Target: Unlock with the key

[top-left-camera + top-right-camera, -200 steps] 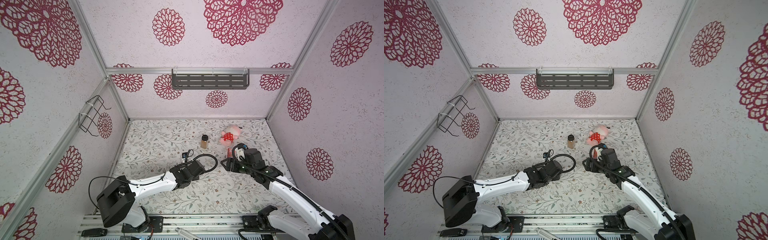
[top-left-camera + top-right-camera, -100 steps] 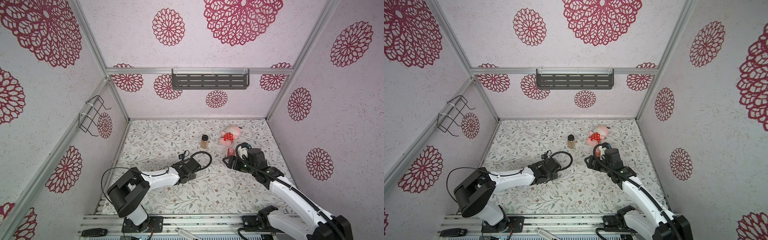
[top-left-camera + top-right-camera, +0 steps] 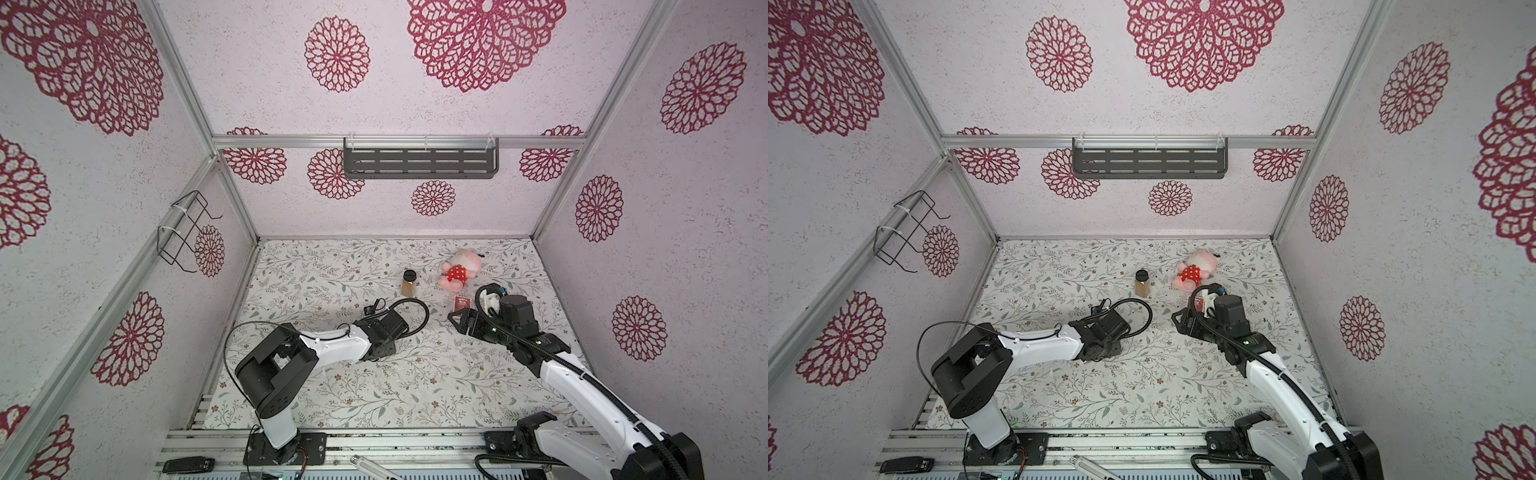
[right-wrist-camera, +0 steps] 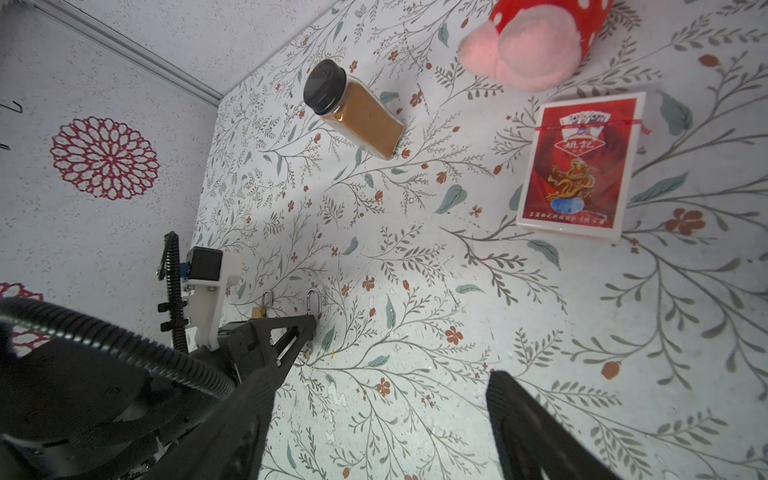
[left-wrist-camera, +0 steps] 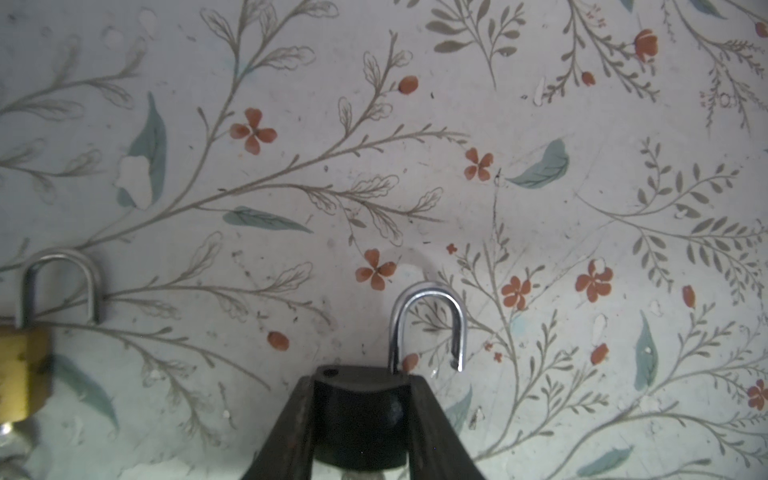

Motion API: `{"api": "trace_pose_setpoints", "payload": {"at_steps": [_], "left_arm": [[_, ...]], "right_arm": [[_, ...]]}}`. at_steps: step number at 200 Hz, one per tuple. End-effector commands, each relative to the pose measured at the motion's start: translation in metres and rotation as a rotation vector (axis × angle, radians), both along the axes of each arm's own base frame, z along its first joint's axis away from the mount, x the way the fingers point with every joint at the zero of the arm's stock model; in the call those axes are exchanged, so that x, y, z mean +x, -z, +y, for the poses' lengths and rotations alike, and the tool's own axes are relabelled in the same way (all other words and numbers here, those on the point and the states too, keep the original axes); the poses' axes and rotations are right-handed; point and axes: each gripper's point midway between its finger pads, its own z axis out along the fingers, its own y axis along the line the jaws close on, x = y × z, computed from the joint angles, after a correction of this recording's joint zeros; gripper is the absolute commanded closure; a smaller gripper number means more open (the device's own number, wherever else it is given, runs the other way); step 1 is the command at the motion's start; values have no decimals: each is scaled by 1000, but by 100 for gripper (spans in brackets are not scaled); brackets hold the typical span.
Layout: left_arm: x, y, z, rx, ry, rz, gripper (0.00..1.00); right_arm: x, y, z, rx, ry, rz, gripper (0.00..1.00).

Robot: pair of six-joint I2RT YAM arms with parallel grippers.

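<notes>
Though its elbow has swung inward, left claw (image 5: pixel 361 379) still grips the black padlock (image 5: pixel 357 417); right claw (image 3: pixel 459 322) wide.

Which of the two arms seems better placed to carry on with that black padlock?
Left. The left gripper is shut on the black padlock, its shackle sprung free; the right gripper hangs open and empty near the card box.

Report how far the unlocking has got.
Done: the black padlock looks unlocked, its shackle lifted with one leg free. In hand: the left end effector grips its body; the right end effector is open, empty. Left: perhaps nothing; the brass padlock beside it looks open too.
</notes>
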Motion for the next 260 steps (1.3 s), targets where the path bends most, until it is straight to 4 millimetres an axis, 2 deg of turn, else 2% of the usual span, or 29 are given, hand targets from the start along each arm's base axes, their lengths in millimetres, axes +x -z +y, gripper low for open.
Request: {"api": "trace_pose_setpoints", "payload": {"at_steps": [1,14,54,95,128,160,191,206,225,234,260], "left_arm": [[-5,11,2,23,2,53,100],[-7,15,3,33,-1,70,100],[-5,12,1,33,-5,73,76],[1,-2,2,40,-14,51,62],[9,-22,7,22,-51,3,52],[21,-58,10,-16,-57,-60,44],[39,-117,21,-72,-68,-196,28],[47,-148,40,-82,-102,-276,19],[53,-181,74,-60,-144,-370,7],[55,-192,100,-26,-189,-399,0],[55,-212,188,99,-353,-450,3]], "right_arm": [[2,-5,0,30,5,-18,17],[2,-4,0,33,3,-15,17],[4,-5,-4,36,13,-16,17],[8,-9,-7,41,20,-29,17],[11,-16,-9,47,28,-50,17],[15,-31,-15,39,40,-95,17],[26,-48,-35,-14,112,-149,14],[34,-55,-54,-53,185,-174,11],[46,-62,-88,-132,317,-223,5],[50,-63,-107,-169,381,-237,2],[59,-51,-157,-281,551,-239,1]]}}
